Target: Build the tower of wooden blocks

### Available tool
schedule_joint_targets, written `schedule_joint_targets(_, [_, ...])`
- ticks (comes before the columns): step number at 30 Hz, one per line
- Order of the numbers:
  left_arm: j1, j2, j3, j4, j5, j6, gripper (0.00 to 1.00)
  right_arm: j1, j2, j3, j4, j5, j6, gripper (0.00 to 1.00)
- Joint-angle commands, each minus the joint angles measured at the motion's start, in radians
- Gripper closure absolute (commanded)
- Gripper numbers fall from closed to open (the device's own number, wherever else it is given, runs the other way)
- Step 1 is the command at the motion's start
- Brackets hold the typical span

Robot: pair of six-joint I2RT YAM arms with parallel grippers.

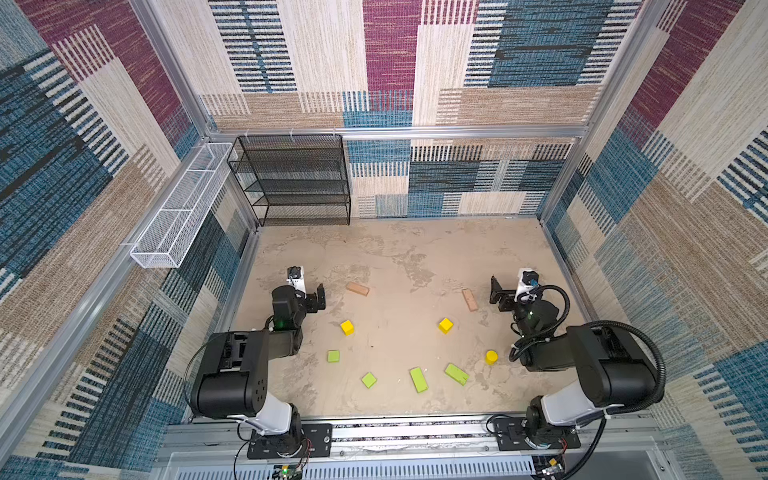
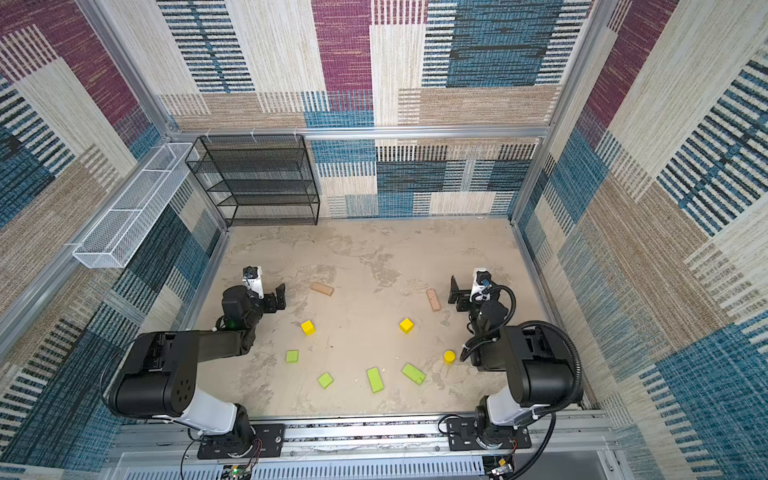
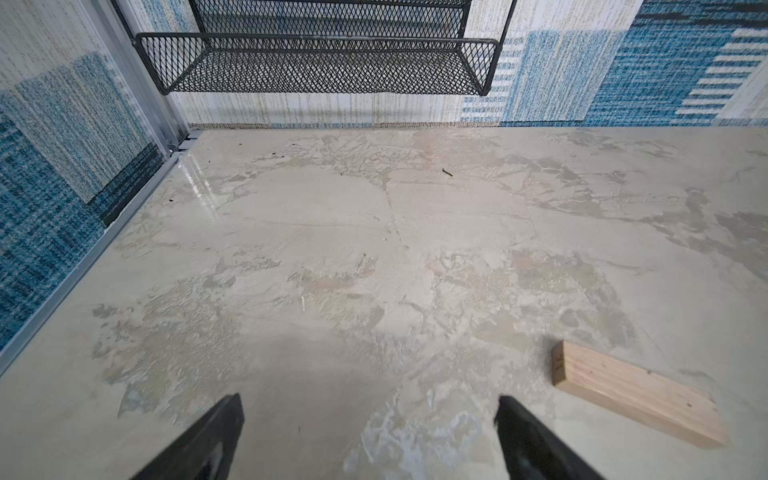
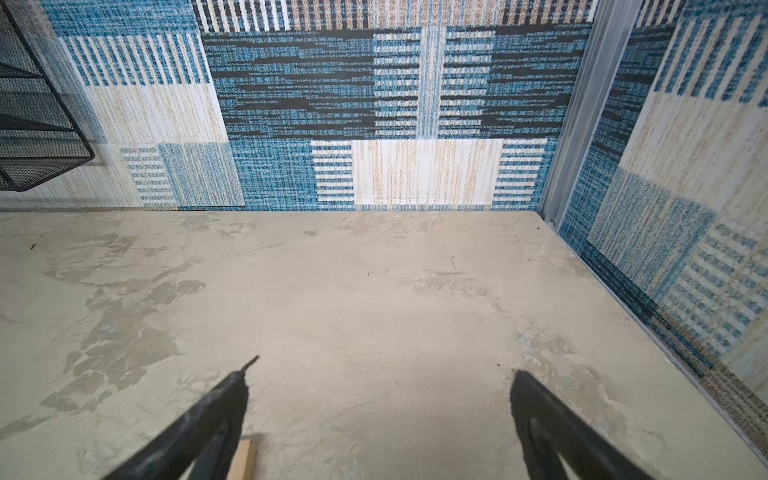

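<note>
1. The left gripper (image 3: pixel 370 415) hangs with jaws spread wide, empty, near a tan bar (image 3: pixel 631 395).
2. The right gripper (image 4: pixel 382 370) has jaws spread, empty, just beside the second tan bar (image 1: pixel 470 300).
3. Two yellow cubes (image 1: pixel 347 327) (image 1: pixel 446 325), four green pieces (image 1: pixel 333 356) (image 1: pixel 368 380) (image 1: pixel 418 379) (image 1: pixel 456 374) and a yellow cylinder (image 1: pixel 491 357) lie scattered singly on the bench (image 1: pixel 399 257).

We see bright, even light from above in both top views, and the shadows on the table (image 1: pixel 395 249) are short and soft. In the left wrist view a white glare streak lies on this surface. The fingers (image 3: pixel 208 440) of the left gripper (image 3: pixel 370 403) and those of the right gripper (image 4: pixel 385 365) are blurred (very near the lens), with a dim, soft shadow before them. The walls (image 1: pixel 62 187) look stretched toward the edges of both top views.
</note>
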Motion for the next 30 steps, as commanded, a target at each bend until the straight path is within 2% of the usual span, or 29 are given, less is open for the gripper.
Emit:
schedule_joint_targets(1, [0.001, -0.001, 0.004, -0.004, 0.006, 0.0, 0.01, 0.0, -0.003, 0.0, 0.011, -0.012, 0.0, 0.01])
schedule_joint_targets(27, [0.002, -0.002, 0.005, -0.006, 0.006, 0.0, 0.01, -0.001, -0.002, 0.004, 0.007, -0.012, 0.002, 0.01])
schedule_joint_targets(30, [0.001, -0.001, 0.005, -0.006, 0.005, -0.001, 0.03, -0.001, -0.001, 0.004, 0.006, -0.011, 0.001, 0.01])
